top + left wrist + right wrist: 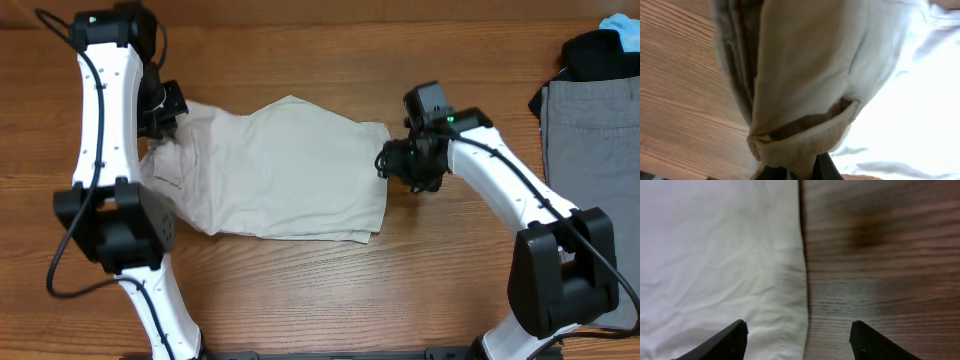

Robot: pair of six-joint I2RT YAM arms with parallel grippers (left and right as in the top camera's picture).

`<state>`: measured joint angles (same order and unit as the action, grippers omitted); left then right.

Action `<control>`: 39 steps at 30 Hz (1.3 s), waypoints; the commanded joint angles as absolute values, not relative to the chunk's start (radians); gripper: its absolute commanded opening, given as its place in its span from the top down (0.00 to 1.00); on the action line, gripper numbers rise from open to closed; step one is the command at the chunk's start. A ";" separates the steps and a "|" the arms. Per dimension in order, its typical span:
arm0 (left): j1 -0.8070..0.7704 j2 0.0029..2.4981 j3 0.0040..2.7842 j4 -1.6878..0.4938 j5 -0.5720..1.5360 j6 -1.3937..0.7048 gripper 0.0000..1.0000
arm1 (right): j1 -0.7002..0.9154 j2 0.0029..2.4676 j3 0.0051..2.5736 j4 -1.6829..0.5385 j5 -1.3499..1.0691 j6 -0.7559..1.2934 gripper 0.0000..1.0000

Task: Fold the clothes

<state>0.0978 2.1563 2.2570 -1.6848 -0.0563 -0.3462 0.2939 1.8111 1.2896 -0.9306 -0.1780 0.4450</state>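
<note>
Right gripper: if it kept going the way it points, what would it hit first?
Probably the edge of the beige shorts. The open right gripper straddles that edge, half over cloth and half over the bare table. How far above them it hovers is unclear.

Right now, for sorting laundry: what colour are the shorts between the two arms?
Pale beige, plain, no pattern; the overhead view shows the shorts best.

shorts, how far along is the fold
Done: the shorts lie spread on the table, stacked layers at their lower right edge suggesting one fold. In hand: the left gripper pinches the left end; the right gripper is open over the right edge. Left: likely another fold.
</note>
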 commanded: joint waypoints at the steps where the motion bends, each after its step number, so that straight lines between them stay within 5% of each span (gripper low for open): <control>1: 0.120 1.988 2.288 -1.690 -0.102 -0.389 0.96 | 0.286 1.811 1.264 -0.921 -0.181 0.452 0.31; 11: 0.191 1.905 2.273 -1.690 -0.104 -0.318 0.96 | 0.308 1.811 1.264 -0.868 -0.215 0.498 0.32; 26: 0.056 2.046 2.254 -1.597 -0.026 -0.343 0.96 | 0.365 1.813 1.264 -0.779 -0.230 0.519 0.28; 39: -0.177 2.090 2.254 -1.504 -0.025 -0.349 0.94 | 0.381 1.920 1.264 -0.658 -0.311 0.528 0.55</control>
